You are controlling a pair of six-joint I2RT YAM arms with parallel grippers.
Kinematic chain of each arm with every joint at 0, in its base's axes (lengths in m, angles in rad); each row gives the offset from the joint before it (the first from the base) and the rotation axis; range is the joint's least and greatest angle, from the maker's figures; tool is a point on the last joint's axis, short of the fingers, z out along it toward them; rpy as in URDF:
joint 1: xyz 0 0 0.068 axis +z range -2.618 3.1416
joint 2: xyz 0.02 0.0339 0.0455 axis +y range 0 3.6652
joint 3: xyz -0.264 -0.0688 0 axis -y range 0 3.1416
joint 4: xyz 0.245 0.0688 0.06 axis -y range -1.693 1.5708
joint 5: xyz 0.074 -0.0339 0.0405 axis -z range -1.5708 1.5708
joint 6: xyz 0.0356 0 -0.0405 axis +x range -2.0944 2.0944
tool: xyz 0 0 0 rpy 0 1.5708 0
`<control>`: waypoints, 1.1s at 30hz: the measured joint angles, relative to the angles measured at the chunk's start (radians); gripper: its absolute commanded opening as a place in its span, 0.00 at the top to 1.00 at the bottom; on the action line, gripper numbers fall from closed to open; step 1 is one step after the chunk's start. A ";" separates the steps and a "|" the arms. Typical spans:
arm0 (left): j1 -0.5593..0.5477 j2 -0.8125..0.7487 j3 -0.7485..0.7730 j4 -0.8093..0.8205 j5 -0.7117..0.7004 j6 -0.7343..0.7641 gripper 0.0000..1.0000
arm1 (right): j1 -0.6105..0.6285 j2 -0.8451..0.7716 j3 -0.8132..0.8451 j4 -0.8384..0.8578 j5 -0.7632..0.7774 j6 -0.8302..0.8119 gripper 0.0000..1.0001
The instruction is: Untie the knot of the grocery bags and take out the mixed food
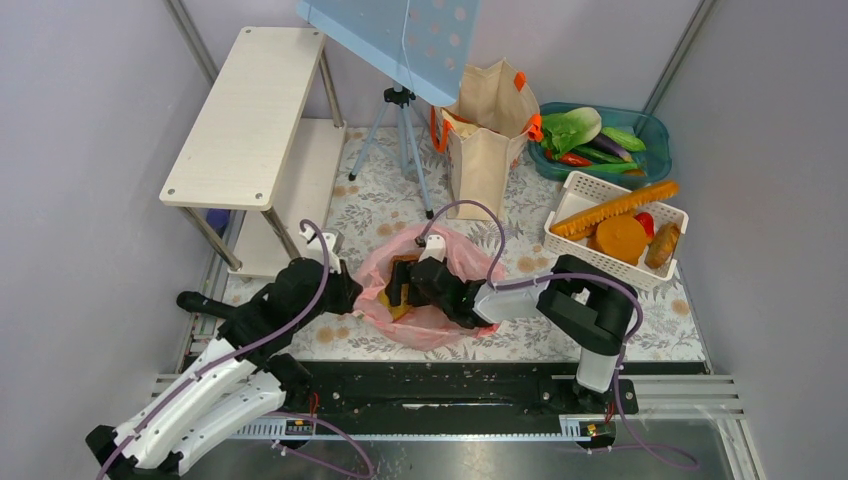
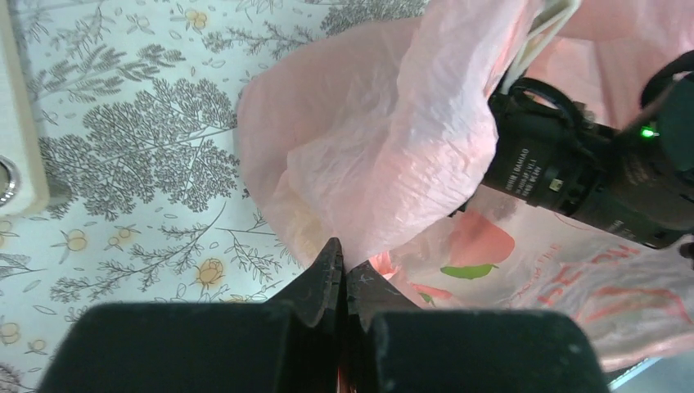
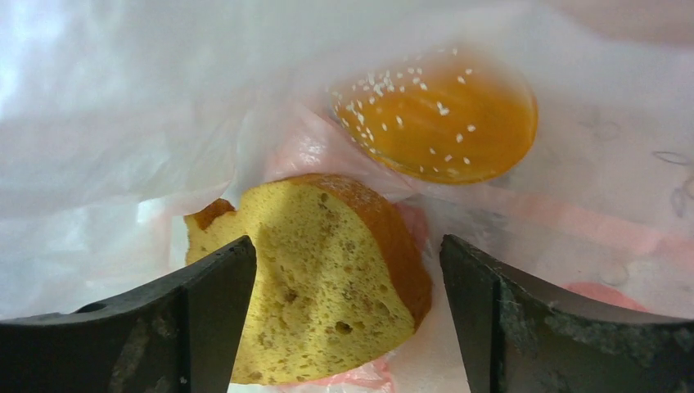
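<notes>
Left gripper (image 2: 344, 274): jaws pinched tight on the pink grocery bag (image 1: 420, 325) edge, holding its mouth up at table centre. Right gripper (image 3: 348, 319): inside the bag, jaws wide, straddling a bread slice (image 3: 327, 270) without visible contact; seeded bun (image 3: 438, 123) beyond. Extraction under way. Next: close on the slice, lift clear.

I see my left arm (image 1: 200, 395) with long white shells near its base and matte black joints higher up; a thin purple cable (image 1: 300, 300) runs along it in loops. My right arm (image 1: 590, 315) has black joints, one grey-white link and the same purple cable. The left hand (image 2: 342, 274) has two black, scuffed wedge fingers. The right hand (image 3: 348, 319) has dark, dusty, curved fingers.
</notes>
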 measured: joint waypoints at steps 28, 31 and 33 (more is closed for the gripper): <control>0.000 0.217 0.219 -0.041 0.002 0.257 1.00 | -0.019 -0.338 -0.106 0.015 -0.016 -0.087 1.00; 0.000 0.236 0.227 -0.027 -0.001 0.315 1.00 | -0.019 -0.518 -0.106 0.008 0.026 -0.149 1.00; 0.000 0.249 0.227 -0.020 -0.001 0.347 1.00 | -0.019 -0.615 -0.106 0.007 0.048 -0.183 1.00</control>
